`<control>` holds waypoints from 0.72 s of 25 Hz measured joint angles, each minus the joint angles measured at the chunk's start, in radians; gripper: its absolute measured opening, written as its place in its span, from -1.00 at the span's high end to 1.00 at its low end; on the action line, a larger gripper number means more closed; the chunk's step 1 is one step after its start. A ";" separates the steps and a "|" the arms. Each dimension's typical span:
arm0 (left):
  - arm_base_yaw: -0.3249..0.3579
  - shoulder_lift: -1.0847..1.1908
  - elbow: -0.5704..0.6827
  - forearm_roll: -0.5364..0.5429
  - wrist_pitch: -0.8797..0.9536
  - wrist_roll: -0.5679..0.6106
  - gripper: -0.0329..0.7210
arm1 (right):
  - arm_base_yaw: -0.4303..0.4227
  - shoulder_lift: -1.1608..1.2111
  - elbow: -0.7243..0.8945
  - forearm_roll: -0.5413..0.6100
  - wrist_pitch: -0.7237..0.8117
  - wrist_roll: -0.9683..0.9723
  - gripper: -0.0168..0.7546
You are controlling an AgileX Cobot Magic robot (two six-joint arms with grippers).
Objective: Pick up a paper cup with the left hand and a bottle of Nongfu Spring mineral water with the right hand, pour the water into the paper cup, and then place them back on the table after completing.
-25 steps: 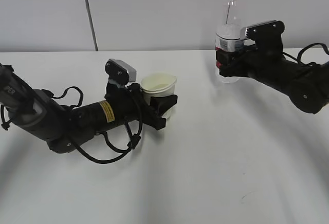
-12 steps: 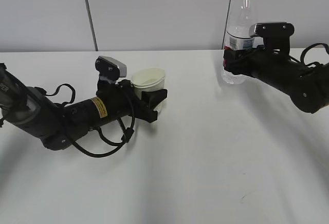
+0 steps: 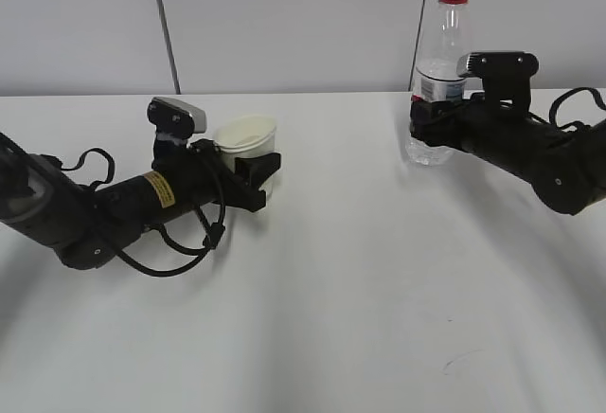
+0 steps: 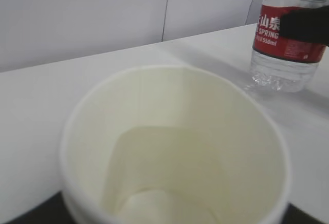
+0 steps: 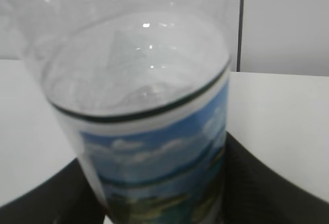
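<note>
Firstly, in the exterior view, the left hand (image 3: 254,169) lies low over the table (image 3: 360,280) on the left side, and its jaws are closed around the paper cup (image 3: 245,140), which stands upright. On the right, near the far edge of the table, the right hand (image 3: 423,116) clamps the bottle (image 3: 438,62) at its label; the bottle is upright and its base looks to be on the table. Between the cup and the bottle the white surface is wide and free.

Then, in the left wrist view, the cup's rim (image 4: 154,72) fills the picture, and the bottle (image 4: 288,39) stands well apart at the upper right.

Lastly, in the right wrist view, the bottle (image 5: 149,116) is very close, with the water (image 5: 139,64) inside and black jaws on both sides.
</note>
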 joint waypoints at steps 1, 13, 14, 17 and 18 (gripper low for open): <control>0.007 0.000 0.000 0.000 0.000 0.000 -0.04 | 0.000 0.000 0.000 -0.002 0.000 0.002 -0.14; 0.079 0.000 0.000 -0.009 0.000 0.037 -0.04 | 0.000 0.019 0.000 -0.008 -0.008 0.028 -0.14; 0.082 0.000 0.000 -0.011 0.000 0.037 -0.04 | 0.000 0.027 0.000 -0.008 -0.028 0.036 -0.14; 0.085 0.000 0.000 -0.020 0.001 0.049 -0.04 | 0.000 0.060 0.000 -0.008 -0.080 0.049 -0.14; 0.085 0.000 0.000 -0.022 0.002 0.056 -0.04 | 0.000 0.064 0.000 -0.008 -0.083 0.051 -0.14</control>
